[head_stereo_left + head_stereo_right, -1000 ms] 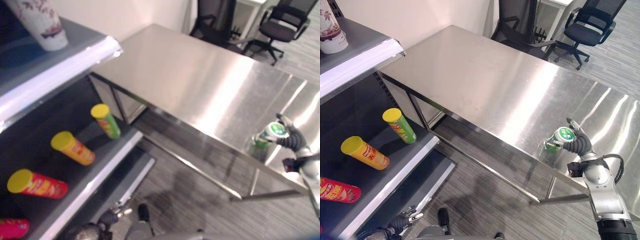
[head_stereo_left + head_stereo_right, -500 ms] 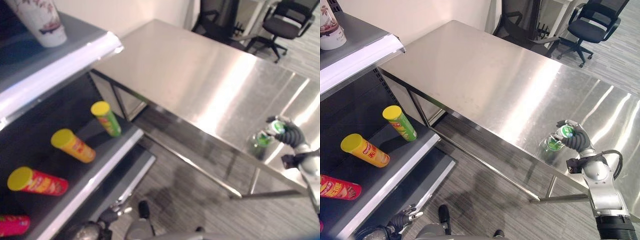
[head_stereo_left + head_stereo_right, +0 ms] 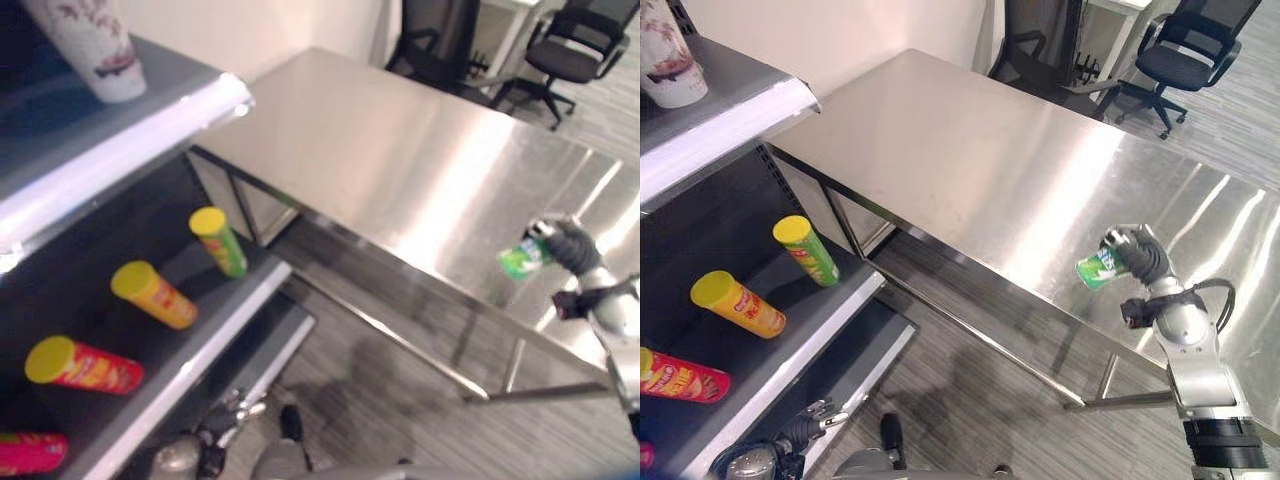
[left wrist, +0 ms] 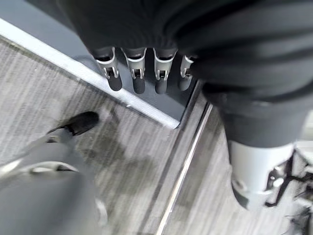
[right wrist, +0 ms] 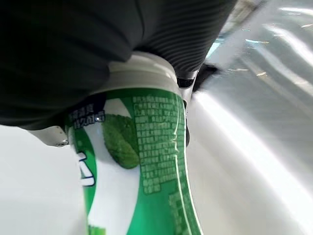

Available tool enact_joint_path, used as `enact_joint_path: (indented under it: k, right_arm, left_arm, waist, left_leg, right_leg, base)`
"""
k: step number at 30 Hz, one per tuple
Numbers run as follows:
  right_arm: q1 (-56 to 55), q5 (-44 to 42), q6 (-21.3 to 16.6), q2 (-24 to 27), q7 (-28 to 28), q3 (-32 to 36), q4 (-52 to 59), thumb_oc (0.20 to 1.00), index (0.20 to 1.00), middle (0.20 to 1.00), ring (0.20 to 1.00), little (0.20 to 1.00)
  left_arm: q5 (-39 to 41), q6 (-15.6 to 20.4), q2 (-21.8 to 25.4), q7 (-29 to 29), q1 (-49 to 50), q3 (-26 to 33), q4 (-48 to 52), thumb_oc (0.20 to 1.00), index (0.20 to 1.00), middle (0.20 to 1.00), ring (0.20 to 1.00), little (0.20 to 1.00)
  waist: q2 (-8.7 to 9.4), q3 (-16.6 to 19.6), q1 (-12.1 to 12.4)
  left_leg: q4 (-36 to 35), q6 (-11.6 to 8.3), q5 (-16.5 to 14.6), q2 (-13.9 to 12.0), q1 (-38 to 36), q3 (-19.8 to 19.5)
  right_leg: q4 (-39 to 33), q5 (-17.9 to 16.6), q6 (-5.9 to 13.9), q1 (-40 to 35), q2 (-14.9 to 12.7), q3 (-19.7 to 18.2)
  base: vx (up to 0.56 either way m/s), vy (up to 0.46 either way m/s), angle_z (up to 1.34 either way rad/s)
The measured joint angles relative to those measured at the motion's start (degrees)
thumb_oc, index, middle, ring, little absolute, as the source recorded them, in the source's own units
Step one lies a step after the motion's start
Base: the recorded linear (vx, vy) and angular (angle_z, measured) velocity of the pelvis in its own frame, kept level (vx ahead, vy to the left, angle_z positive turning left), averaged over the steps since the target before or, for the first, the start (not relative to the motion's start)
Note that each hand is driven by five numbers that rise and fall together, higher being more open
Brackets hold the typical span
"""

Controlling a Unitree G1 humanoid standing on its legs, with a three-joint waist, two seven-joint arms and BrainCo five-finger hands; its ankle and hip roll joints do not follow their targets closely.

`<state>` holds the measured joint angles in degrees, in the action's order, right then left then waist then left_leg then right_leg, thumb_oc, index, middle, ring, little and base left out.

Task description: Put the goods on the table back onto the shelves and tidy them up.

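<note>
Bottle point(image 3: 1098, 268), green and white, hangs tilted above the desk point(image 3: 970, 160), the right hand point(image 3: 1137, 255) curled round its cap end. Likely light, rigid, smooth plastic; a mid-body grasp looks safer.

- Shelf unit point(image 3: 740, 130) at left; table point(image 3: 970, 160) to its right, running toward far right.
- Upper shelf board: one cup point(image 3: 670, 65) upright at far-left end.
- Lower shelf board point(image 3: 790, 345): four tubes standing upright in a row — first tube point(image 3: 808, 250) farthest, nearest the table; second tube point(image 3: 738, 303) nearer; third tube point(image 3: 685, 375) nearer again; fourth tube point(image 3: 30, 452) at near-left edge.
- Right hand point(image 3: 1145, 262) over the table's near-right edge, holding a bottle point(image 3: 1098, 268) tilted, clear of the tabletop.
- Left hand point(image 4: 142, 68) low at near left, beside the shelf base.
- Office chairs point(image 3: 1185, 60) beyond the table's far side.
</note>
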<state>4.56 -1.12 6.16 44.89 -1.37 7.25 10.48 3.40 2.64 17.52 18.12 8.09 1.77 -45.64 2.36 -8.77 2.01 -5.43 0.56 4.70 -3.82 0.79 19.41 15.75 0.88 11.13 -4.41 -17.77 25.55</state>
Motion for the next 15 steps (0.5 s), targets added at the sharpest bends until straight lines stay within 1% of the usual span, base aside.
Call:
enact_joint_path:
  k: [1, 2, 3, 4, 5, 6, 7, 8, 9, 10, 11, 12, 13, 15]
  right_arm:
    - [-0.04, -0.01, -1.01, 0.71, 0.02, -0.08, 1.84, 0.2, 0.2, 0.2, 0.2, 0.2]
    - [0.1, -0.02, -1.64, 0.78, 0.03, -0.13, 2.64, 0.2, 0.2, 0.2, 0.2, 0.2]
    - [0.46, -0.05, -1.92, 1.33, 0.0, -0.31, 3.62, 0.2, 0.2, 0.2, 0.2, 0.2]
    - [1.18, -0.06, -2.37, 1.99, -0.04, -0.43, 4.02, 0.2, 0.2, 0.2, 0.2, 0.2]
    - [2.66, -0.06, -3.02, 2.02, -0.04, -0.55, 3.52, 0.2, 0.2, 0.2, 0.2, 0.2]
    - [4.77, -0.15, -3.09, 2.27, 0.39, -0.5, 3.54, 0.2, 0.2, 0.2, 0.2, 0.2]
    - [5.87, -0.16, -3.08, 2.35, 0.68, -0.47, 3.53, 0.2, 0.2, 0.2, 0.2, 0.2]
    - [6.86, -0.24, -3.32, 2.53, 0.76, -0.61, 3.58, 0.2, 0.2, 0.2, 0.2, 0.2]
    - [7.93, -0.32, -3.5, 2.54, 0.84, -0.82, 3.52, 0.2, 0.2, 0.2, 0.2, 0.2]
    - [8.71, -0.9, -3.81, 2.74, 1.15, -1.19, 3.57, 0.2, 0.2, 0.2, 0.2, 0.2]
    - [8.95, -1.51, -4.67, 3.11, 1.32, -1.09, 3.6, 0.2, 0.2, 0.2, 0.2, 0.2]
    - [9.08, -2.0, -4.63, 3.56, 1.41, -1.17, 3.46, 0.2, 0.2, 0.2, 0.2, 0.2]
    - [9.11, -2.43, -4.57, 4.09, 1.42, -1.16, 3.52, 0.2, 0.2, 0.2, 0.2, 0.2]
    - [9.11, -2.59, -4.58, 4.13, 1.53, -0.93, 3.51, 0.2, 0.2, 0.2, 0.2, 0.2]
  left_arm:
    - [-0.01, 0.09, 0.79, -0.19, -0.72, -0.95, -0.69, 1.0, 1.0, 1.0, 1.0, 1.0]
    - [-0.01, 0.07, 1.56, -0.3, -0.74, -1.1, -1.08, 1.0, 1.0, 1.0, 1.0, 1.0]
    - [0.06, -0.01, 2.13, -0.48, -1.36, -1.21, -1.35, 1.0, 1.0, 1.0, 1.0, 1.0]
    - [0.07, -0.03, 2.75, -0.48, -1.73, -1.33, -1.84, 1.0, 1.0, 1.0, 1.0, 1.0]
    - [0.07, -0.04, 3.12, -0.52, -1.96, -1.23, -1.9, 1.0, 1.0, 1.0, 1.0, 1.0]
    - [0.0, -0.18, 3.57, -0.73, -1.19, -0.96, -2.46, 1.0, 1.0, 1.0, 1.0, 1.0]
    - [0.0, -0.19, 3.43, -0.85, -0.68, -0.37, -2.37, 1.0, 1.0, 1.0, 1.0, 1.0]
    - [0.01, -0.15, 3.25, -0.94, 0.2, -0.02, -2.12, 1.0, 1.0, 1.0, 1.0, 1.0]
    - [0.0, -0.09, 3.12, -1.0, 0.95, 0.05, -1.88, 1.0, 1.0, 1.0, 1.0, 1.0]
    - [-0.05, 0.02, 3.1, -0.96, 1.91, 0.01, -1.66, 1.0, 1.0, 1.0, 1.0, 1.0]
    - [-0.07, -0.05, 3.08, -0.98, 2.6, 0.04, -1.73, 1.0, 1.0, 1.0, 1.0, 1.0]
    - [-0.06, -0.05, 2.96, -0.91, 3.45, 0.04, -1.49, 1.0, 1.0, 1.0, 1.0, 1.0]
    - [-0.07, -0.03, 2.64, -0.75, 4.98, 0.08, -1.46, 1.0, 1.0, 1.0, 1.0, 1.0]
    - [-0.08, -0.02, 2.36, -0.45, 5.69, 0.03, -1.6, 1.0, 1.0, 1.0, 1.0, 1.0]
  waist:
    - [0.47, 0.02, -0.34]
    - [0.69, 0.05, -0.28]
    - [1.52, 0.11, -0.16]
    - [1.92, 0.26, -0.19]
    - [2.78, 0.52, 0.35]
    - [4.05, 0.98, 0.89]
    - [4.69, 1.38, 0.97]
    - [5.05, 1.85, 1.58]
    - [4.83, 2.11, 2.34]
    - [4.65, 2.49, 2.67]
    - [4.65, 2.52, 2.64]
    - [4.58, 2.49, 3.09]
    - [4.69, 2.49, 3.23]
    - [4.68, 2.44, 3.0]
  left_leg:
    - [0.33, 0.91, 0.17, 1.26, -0.74, -3.15]
    - [0.32, 0.83, 0.77, 1.84, -0.53, -4.93]
    - [0.32, 0.5, 0.73, 2.06, -0.25, -5.85]
    - [0.32, 0.67, 0.65, 2.23, 0.32, -6.61]
    - [0.33, 0.95, 0.46, 2.44, 0.57, -6.66]
    - [0.31, -0.44, 1.1, 3.09, 0.59, -9.03]
    - [0.05, -0.43, 0.55, 3.31, 0.11, -9.44]
    - [-0.04, -0.81, 0.37, 3.23, -0.16, -9.66]
    - [-0.04, -1.39, 0.07, 2.46, -0.85, -9.61]
    - [0.39, -1.97, 0.11, 1.45, -1.03, -9.48]
    - [1.26, -2.42, 0.0, 0.23, -0.73, -9.34]
    - [2.04, -3.53, 1.04, -0.85, -0.71, -9.77]
    - [2.98, -4.16, 1.44, -1.79, -0.56, -10.23]
    - [3.6, -4.92, 1.94, -2.98, -0.78, -11.17]
  right_leg:
    - [4.88, 2.29, 0.35, 1.67, -0.83, -4.47]
    - [4.1, 4.22, -0.04, 1.9, -0.15, -8.35]
    - [0.77, 5.42, -0.07, 2.01, 1.76, -13.64]
    - [-4.69, 5.72, -0.3, 1.61, 2.93, -16.27]
    - [-9.32, 5.12, -0.54, 1.72, 3.23, -16.95]
    - [-16.69, 2.64, -1.51, 0.32, 4.19, -15.58]
    - [-19.66, 0.54, -2.43, -1.01, 4.59, -13.58]
    - [-20.99, -1.92, -2.14, -2.43, 5.21, -13.6]
    - [-21.21, -2.21, -1.94, -3.26, 5.72, -13.45]
    - [-21.2, -2.11, -2.23, -3.66, 6.72, -13.14]
    - [-21.18, -1.55, -2.98, -4.25, 7.8, -12.12]
    - [-20.89, -1.33, -3.49, -4.85, 9.21, -11.23]
    - [-20.88, -0.74, -4.4, -5.87, 10.6, -10.06]
    - [-20.88, -0.1, -5.36, -7.48, 12.11, -8.62]
  base:
    - [0.0, -0.127, 0.95]
    - [0.01, -0.129, 1.02]
    - [0.0, -0.147, 0.85]
    - [0.0, -0.161, 0.56]
    - [0.02, -0.32, 0.65]
    - [0.02, -0.306, 0.65]
    - [0.01, -0.364, 0.71]
    - [-0.01, -0.208, 0.43]
    - [-0.03, -0.215, 0.23]
    - [-0.03, -0.155, 0.28]
    - [-0.05, -0.224, 0.33]
    - [-0.07, -0.273, 0.46]
    - [-0.07, -0.274, 0.47]
    - [-0.04, -0.157, 0.46]
